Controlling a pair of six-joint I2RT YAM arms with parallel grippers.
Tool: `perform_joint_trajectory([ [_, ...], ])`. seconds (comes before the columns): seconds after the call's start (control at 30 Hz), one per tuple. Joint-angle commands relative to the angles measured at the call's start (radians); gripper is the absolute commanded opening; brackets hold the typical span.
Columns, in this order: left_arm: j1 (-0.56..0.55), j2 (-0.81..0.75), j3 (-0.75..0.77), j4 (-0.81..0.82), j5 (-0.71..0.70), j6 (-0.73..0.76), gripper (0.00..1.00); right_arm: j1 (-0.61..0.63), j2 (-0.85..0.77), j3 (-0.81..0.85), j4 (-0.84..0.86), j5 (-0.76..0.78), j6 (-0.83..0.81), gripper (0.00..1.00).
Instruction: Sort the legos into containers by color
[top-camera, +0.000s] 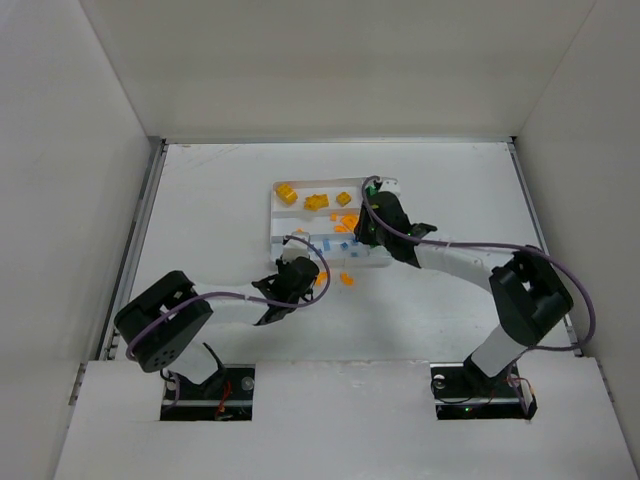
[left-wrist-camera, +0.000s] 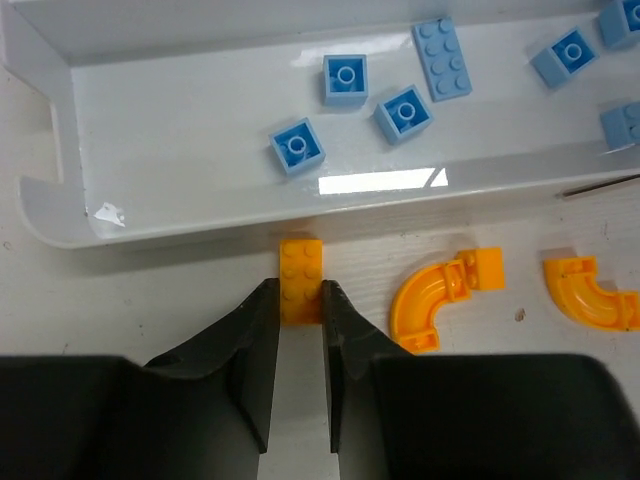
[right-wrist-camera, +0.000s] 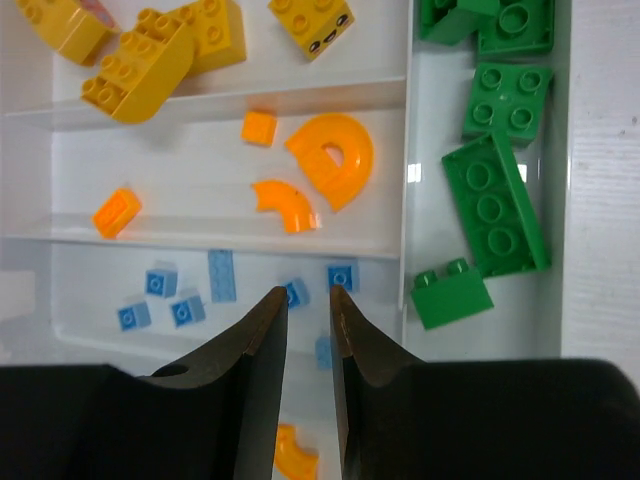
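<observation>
While the left gripper (left-wrist-camera: 300, 297) pinches the near end of an orange two-stud-wide brick (left-wrist-camera: 300, 262) on the table, fingers pressed to its long sides, the brick's long axis runs straight ahead to touch the tray's near wall (left-wrist-camera: 200, 228). A curved orange piece (left-wrist-camera: 432, 305) and a second curved piece (left-wrist-camera: 590, 292) lie on the table just to the right, closer to this arm. The right gripper (right-wrist-camera: 308, 298) hovers over the pale blue section (right-wrist-camera: 90, 285), fingers a narrow slit apart and holding nothing, with the orange section (right-wrist-camera: 180, 180) next beyond.
</observation>
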Motion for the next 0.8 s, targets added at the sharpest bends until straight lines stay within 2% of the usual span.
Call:
perform_joint_trajectory([
  [0.0, -0.022, -0.052, -0.021, -0.045, 0.007, -0.018, 0.14, 0.036, -0.095, -0.073, 0.063, 0.014, 0.028, 0.30],
  [0.17, -0.039, -0.269, -0.014, -0.181, 0.004, -0.054, 0.13, 0.073, -0.195, -0.199, 0.055, 0.053, 0.028, 0.31],
  [0.27, -0.001, -0.376, 0.028, -0.255, 0.019, -0.071, 0.13, 0.110, -0.224, -0.259, 0.047, 0.054, 0.027, 0.31],
  [0.33, 0.047, -0.393, 0.070, -0.272, 0.056, -0.065, 0.13, 0.138, -0.241, -0.294, 0.050, 0.062, 0.033, 0.31],
  [0.47, 0.183, -0.304, 0.162, -0.248, 0.169, -0.061, 0.13, 0.170, -0.259, -0.327, 0.053, 0.056, 0.044, 0.35],
  [0.63, 0.304, -0.126, 0.284, -0.206, 0.296, -0.081, 0.13, 0.228, -0.253, -0.328, 0.046, 0.042, -0.007, 0.52],
  [0.77, 0.357, -0.020, 0.334, -0.176, 0.324, -0.118, 0.14, 0.244, -0.227, -0.322, 0.038, 0.039, -0.030, 0.62],
])
